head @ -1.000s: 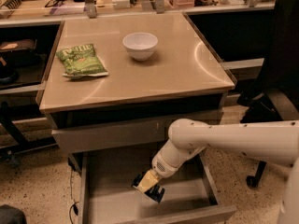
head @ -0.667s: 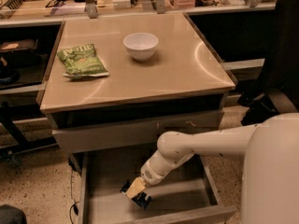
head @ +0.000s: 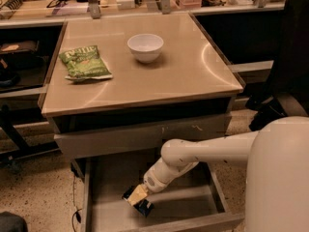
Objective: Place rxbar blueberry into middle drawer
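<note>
The middle drawer (head: 186, 204) is pulled open below the table, its grey floor showing. My gripper (head: 138, 197) reaches down into its left-centre part from the white arm on the right. It is shut on the rxbar blueberry (head: 144, 208), a small dark-blue bar that hangs from the pale fingertips, low over or touching the drawer floor.
A closed drawer with pale scratches on its front (head: 140, 137) sits just above the open one. On the tan tabletop (head: 193, 76) lie a green chip bag (head: 85, 62) and a white bowl (head: 145, 47). A dark chair (head: 285, 81) stands at the right. Cluttered shelves run behind.
The arm has swung left and lower into the drawer, carrying the bar from the drawer's middle toward its left-centre floor.
</note>
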Robot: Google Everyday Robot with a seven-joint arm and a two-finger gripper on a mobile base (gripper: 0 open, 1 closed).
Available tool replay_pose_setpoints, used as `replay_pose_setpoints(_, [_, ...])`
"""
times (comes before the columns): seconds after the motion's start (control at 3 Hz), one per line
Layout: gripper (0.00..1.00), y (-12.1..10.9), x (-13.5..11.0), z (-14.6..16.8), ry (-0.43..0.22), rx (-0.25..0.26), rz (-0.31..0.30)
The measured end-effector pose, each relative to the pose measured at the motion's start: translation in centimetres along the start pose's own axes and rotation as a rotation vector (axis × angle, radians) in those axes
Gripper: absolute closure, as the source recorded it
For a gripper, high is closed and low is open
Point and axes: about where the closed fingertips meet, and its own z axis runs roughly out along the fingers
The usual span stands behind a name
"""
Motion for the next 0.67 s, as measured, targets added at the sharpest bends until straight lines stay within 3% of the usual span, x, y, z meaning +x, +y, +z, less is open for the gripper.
replay_pose_setpoints(0.67, [1.0, -3.6, -2.0, 0.8, -0.098, 0.049, 0.075])
